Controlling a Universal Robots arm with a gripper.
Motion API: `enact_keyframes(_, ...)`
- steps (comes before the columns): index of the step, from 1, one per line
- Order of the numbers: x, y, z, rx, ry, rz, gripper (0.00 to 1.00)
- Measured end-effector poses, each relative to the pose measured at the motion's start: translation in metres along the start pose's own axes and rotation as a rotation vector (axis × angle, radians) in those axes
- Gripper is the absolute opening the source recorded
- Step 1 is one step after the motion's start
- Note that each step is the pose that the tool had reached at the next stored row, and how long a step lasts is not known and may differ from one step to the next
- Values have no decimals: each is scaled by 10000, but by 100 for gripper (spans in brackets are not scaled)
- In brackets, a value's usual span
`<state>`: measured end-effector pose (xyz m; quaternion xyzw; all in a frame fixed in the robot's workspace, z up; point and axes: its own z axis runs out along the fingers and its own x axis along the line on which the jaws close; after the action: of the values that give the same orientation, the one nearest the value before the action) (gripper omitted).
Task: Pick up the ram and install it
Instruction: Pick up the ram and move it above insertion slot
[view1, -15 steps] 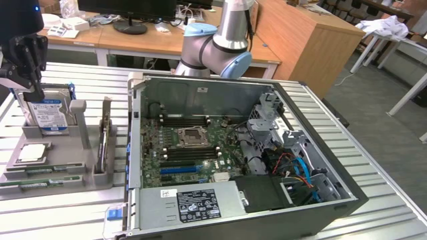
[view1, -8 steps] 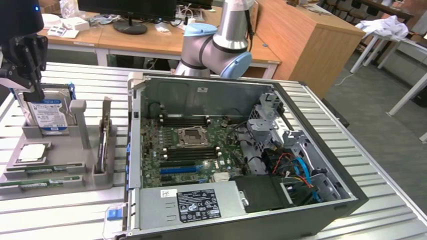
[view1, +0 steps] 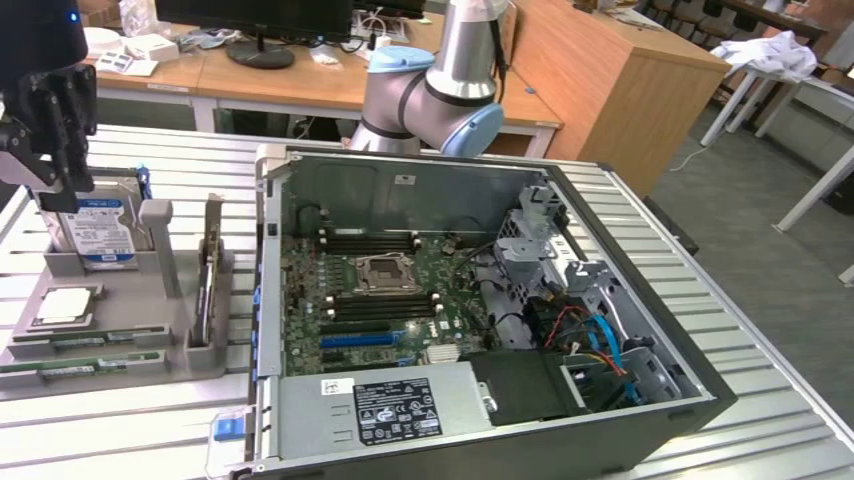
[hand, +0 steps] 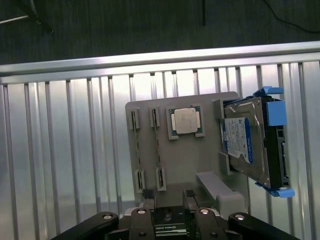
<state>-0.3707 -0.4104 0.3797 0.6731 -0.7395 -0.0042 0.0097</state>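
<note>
Two green ram sticks (view1: 83, 340) (view1: 60, 368) lie in the front of a grey parts holder (view1: 127, 355) at the exterior view's left. My black gripper (view1: 54, 185) hangs high above the holder's back end, beside the hard drive (view1: 104, 232). From the wrist, the gripper (hand: 169, 197) looks straight down on the holder (hand: 150, 150) with its fingers (hand: 148, 200) apart and nothing between them. The holder's small clips (hand: 161, 177) for the sticks sit just ahead of the fingers. Black memory slots (view1: 374, 241) flank the CPU socket (view1: 383, 270) on the motherboard.
The open computer case (view1: 481, 300) lies on the slatted metal table (view1: 120, 430), with tall walls, a drive cage (view1: 534, 235) and cables (view1: 601, 345). A loose CPU (hand: 186, 121) rests on the holder. The arm's base (view1: 434, 100) stands behind the case. The table edge (hand: 150, 62) lies beyond the holder.
</note>
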Motion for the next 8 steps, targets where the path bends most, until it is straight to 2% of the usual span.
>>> enact_keyframes(3,1,2,20,4,-7,-1,36)
enact_keyframes(8,-1,1,109,5,-16,-1,36)
